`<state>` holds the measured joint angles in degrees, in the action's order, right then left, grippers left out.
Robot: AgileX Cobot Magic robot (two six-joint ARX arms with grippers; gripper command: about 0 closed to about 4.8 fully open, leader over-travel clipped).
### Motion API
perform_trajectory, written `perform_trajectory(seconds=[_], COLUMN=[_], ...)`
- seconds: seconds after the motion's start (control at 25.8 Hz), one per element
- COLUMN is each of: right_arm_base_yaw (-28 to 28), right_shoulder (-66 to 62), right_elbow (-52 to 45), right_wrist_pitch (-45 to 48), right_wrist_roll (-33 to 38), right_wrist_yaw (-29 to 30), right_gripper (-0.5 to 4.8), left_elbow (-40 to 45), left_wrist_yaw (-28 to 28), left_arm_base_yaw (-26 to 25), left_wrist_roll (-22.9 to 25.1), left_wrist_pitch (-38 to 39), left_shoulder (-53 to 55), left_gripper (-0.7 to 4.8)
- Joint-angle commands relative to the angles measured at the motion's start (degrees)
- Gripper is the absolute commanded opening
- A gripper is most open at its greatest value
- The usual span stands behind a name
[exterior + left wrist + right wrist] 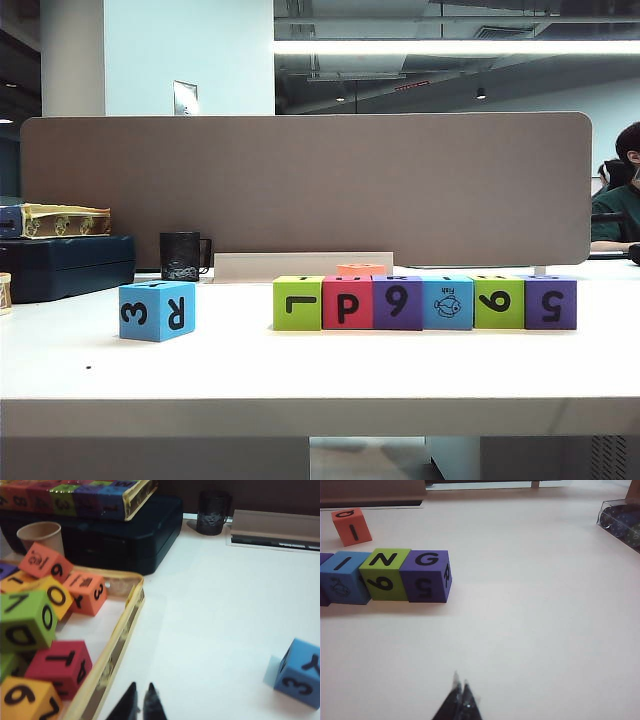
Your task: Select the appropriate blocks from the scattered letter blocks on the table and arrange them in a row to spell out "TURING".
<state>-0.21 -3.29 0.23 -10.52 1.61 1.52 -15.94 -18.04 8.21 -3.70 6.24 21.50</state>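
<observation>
Although a row of six letter blocks (pixel 424 303) is seen along the middle of the table (pixel 300 380), only its I, N, G tops are legible, so completion cannot be confirmed. A blue block (pixel 157 311) stands well apart from the row. The left gripper (pixel 139 696) by the block tray (pixel 131 611) and the right gripper (pixel 460 685), short of the row, are both closed and empty.

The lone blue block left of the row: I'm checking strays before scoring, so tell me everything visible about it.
The lone blue block is a matte, foam-looking cube standing flat on the white table, turned corner-on to the exterior camera. Black "3" and "R" show on its two front faces, the "3" lying sideways; the left wrist view shows a "Y" too. It touches only the table, well apart from the row and both claws.
</observation>
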Motion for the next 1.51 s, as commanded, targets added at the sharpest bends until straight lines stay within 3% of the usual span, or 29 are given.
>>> perform_trajectory(seconds=[0.04,0.27,0.62,0.74,0.93,1.09,1.51], right_arm_base_yaw=[-0.02,-0.02,-0.02,-0.02,-0.02,-0.02,-0.02], right_shoulder=[-0.07,-0.07,-0.07,-0.07,-0.07,-0.07,-0.07], right_elbow=[-0.09,-0.09,-0.09,-0.09,-0.09,-0.09,-0.09], right_wrist_pitch=[0.07,0.09,0.07,0.07,0.09,0.07,0.07], right_wrist_roll=[-0.15,-0.13,-0.15,-0.13,-0.15,-0.15,-0.13], right_wrist_yaw=[-0.13,-0.13,-0.13,-0.13,-0.11,-0.11,-0.13], right_gripper=[-0.01,-0.01,-0.01,-0.01,-0.01,-0.01,-0.01], left_elbow=[3.43,11.02,13.53,15.34,15.34,15.34,15.32], left_wrist_yaw=[0.44,10.36,10.54,14.40,14.69,18.34,18.10], left_arm_base_yaw=[-1.05,-9.49,-9.55,-9.55,-9.55,-9.20,-6.95], left_wrist_roll=[-0.24,-1.33,-1.27,-0.81,-0.83,-1.16,-1.22], left_wrist_pitch=[-0.81,-0.72,-0.55,1.40,4.63,4.81,4.39], left_shoulder=[-4.42,-15.58,-19.21,-20.94,-21.51,-21.51,-21.51], left_gripper=[0.18,0.18,0.18,0.18,0.18,0.18,0.18])
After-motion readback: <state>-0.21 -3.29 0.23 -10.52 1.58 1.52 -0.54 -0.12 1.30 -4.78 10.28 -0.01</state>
